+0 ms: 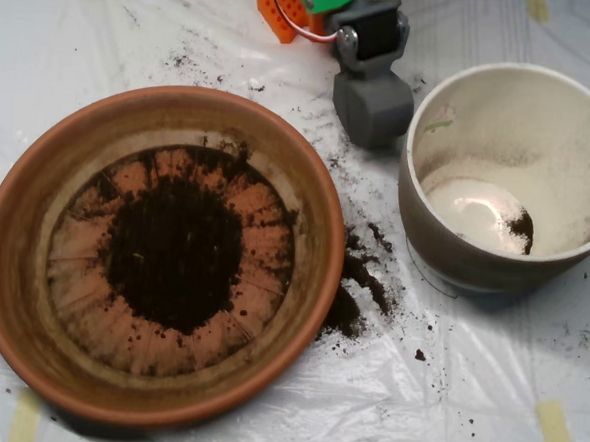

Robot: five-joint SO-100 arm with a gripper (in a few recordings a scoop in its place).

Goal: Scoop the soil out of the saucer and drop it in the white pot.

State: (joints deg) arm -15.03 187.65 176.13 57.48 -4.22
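The terracotta saucer (17,254) fills the left of the overhead view. A round heap of dark soil (176,252) lies on the middle of its ridged base. At the right stands the white pot (434,245), with a small clump of soil at the bottom of its dusty inside. My grey scoop (372,104) hangs at the top centre, between the saucer's far rim and the pot's left wall, over the plastic sheet. It looks closed; I see no soil on it.
Spilled soil (359,285) lies on the white plastic sheet between saucer and pot, with finer crumbs scattered toward the top left. The arm's orange and green parts (298,3) stand at the top edge. Tape strips (558,432) hold the sheet down.
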